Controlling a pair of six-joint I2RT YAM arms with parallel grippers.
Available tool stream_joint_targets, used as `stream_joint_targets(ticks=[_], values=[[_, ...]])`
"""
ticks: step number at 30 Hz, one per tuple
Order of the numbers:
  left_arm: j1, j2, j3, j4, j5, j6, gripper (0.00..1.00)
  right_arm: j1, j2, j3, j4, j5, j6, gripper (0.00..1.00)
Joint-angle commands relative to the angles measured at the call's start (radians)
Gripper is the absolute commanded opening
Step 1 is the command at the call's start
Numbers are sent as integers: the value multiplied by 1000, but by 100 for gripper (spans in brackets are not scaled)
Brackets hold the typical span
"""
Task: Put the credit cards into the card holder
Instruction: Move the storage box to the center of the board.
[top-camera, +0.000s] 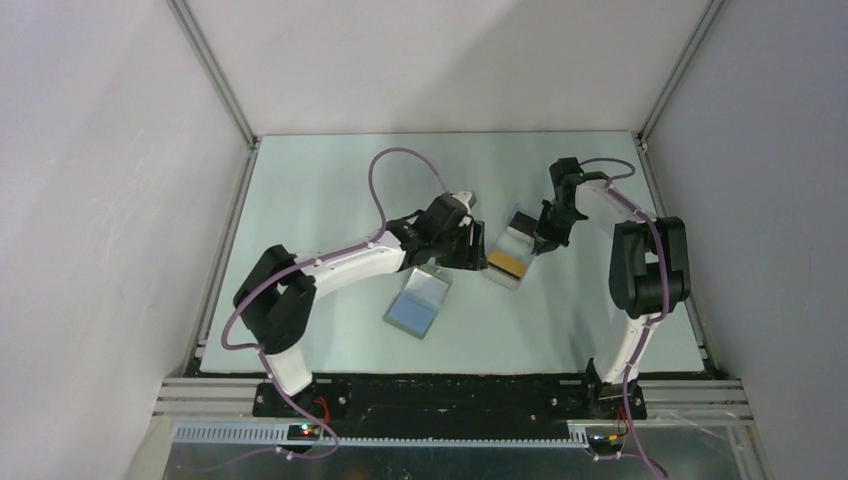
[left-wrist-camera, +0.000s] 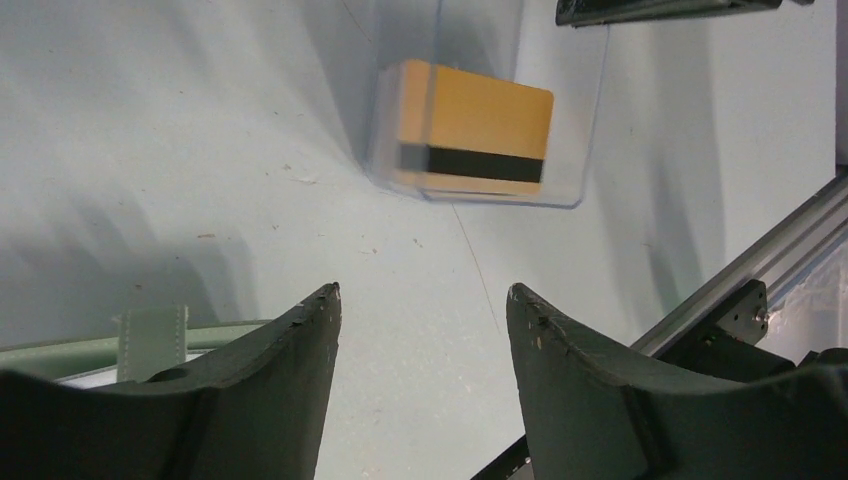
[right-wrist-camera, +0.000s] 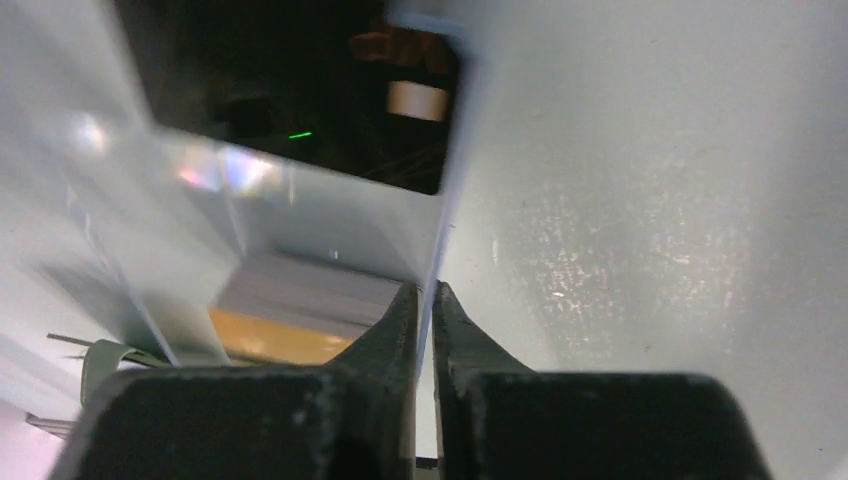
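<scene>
Right pincer (right-wrist-camera: 426, 295) nips the clear tray (right-wrist-camera: 320, 225) wall, cards (right-wrist-camera: 280, 340) inside

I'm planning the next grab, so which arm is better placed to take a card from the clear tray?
Probably left: the left gripper is open and facing the cards; the right gripper pinches the clear tray's wall.

A clear plastic tray (top-camera: 518, 238) sits near the middle of the pale table (top-camera: 320, 190), enclosed by white walls (top-camera: 100, 150).
</scene>
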Motion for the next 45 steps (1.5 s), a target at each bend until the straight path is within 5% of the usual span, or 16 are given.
stream_joint_targets(ticks=[1, 6, 7, 8, 10, 15, 18, 20, 22, 25, 31, 45], values=[[-21, -22, 19, 20, -24, 17, 67, -9, -12, 13, -15, 20, 59, 2], [-26, 39, 54, 21, -1, -17, 67, 11, -125, -57, 8, -59, 113, 3], [-26, 45, 56, 21, 11, -23, 67, 25, -152, -62, 9, -76, 114, 9], [-27, 64, 60, 25, 37, -40, 67, 39, -189, -67, -1, -80, 104, 35], [-30, 70, 58, 26, 49, -49, 67, 37, -235, -62, -20, -74, 88, 48], [-49, 49, 35, 29, 55, -68, 62, 29, -286, 11, -83, -30, 20, 63], [-65, 27, 14, 29, 55, -81, 48, 43, -283, 57, -82, -48, -27, 50], [-73, 18, -12, 29, 59, -98, 24, 61, -244, 102, -96, -59, -55, 34], [-83, 20, -24, 30, 62, -114, 11, 79, -178, 151, -121, -63, -81, 17], [-95, 47, -16, 34, 81, -131, 1, 105, -65, 210, -152, -58, -108, 0], [-96, 137, 34, 51, 99, -156, 0, 140, 47, 234, -204, 77, -138, 0], [27, 253, 111, 117, 117, -202, 0, 176, 4, 135, -330, 245, -121, 0]])
